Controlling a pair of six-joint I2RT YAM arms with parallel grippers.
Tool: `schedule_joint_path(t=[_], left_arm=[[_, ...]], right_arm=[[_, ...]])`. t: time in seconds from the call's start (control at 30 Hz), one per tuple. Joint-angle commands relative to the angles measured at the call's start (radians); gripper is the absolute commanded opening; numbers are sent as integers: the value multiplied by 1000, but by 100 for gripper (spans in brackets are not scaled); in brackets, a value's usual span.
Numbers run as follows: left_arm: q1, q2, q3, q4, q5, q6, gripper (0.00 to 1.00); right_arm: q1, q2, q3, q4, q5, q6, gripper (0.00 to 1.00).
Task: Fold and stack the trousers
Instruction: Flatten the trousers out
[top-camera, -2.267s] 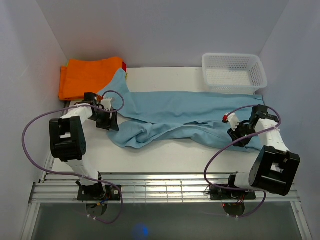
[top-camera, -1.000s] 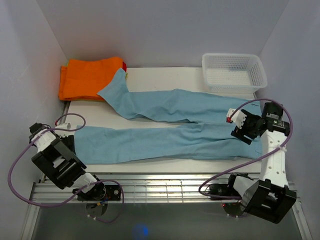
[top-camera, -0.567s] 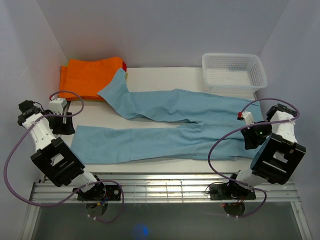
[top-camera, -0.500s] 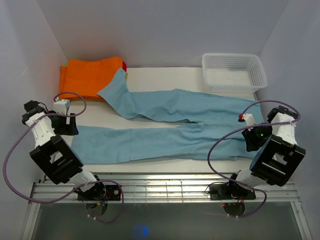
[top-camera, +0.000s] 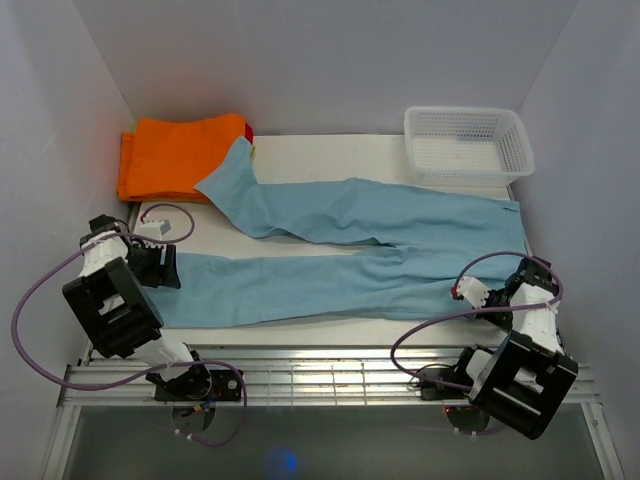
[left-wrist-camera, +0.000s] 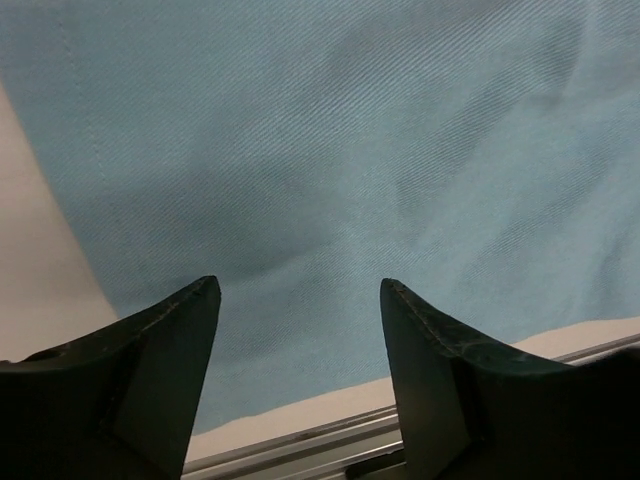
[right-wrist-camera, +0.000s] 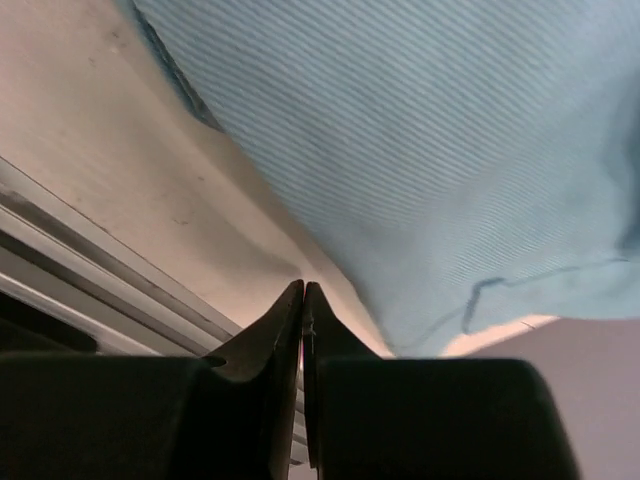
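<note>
2 long legs of blue trousers (top-camera: 340, 250) lie flat on white table (top-camera: 330, 150), leg ends left, waist right. Pale walls (top-camera: 320, 60) on 3 sides. Metal rails (top-camera: 320, 375) at near edge. Orange cloth (top-camera: 180, 150) far left, white basket (top-camera: 460, 112) far right. Left gripper (left-wrist-camera: 300, 285) wide open over near leg end, holds nothing. Right gripper (right-wrist-camera: 303, 287) closed tight at near waist corner; cannot tell if cloth pinched.

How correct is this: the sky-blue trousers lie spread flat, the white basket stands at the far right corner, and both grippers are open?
Only the left gripper is open; the right gripper is shut, as the right wrist view shows. The rest is correct.
</note>
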Motion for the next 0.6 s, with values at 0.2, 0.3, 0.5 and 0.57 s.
schedule_joint_path(t=[0.2,0.3,0.5,0.57], left_arm=[[42,130,-42,103,-64,-61,38],[54,124,22,-18,30,50,48],[51,18,179,-228,242,223,83],[48,25,252,-267,283,243,86]], right_arm=[[-42,-321,-3,142,-145,-304,8],[-60,-377,-6,137,-178,-358,8],[-59,-23,379,-312,-354,-201,64],[-13,135,525,-462,-395,-129,72]])
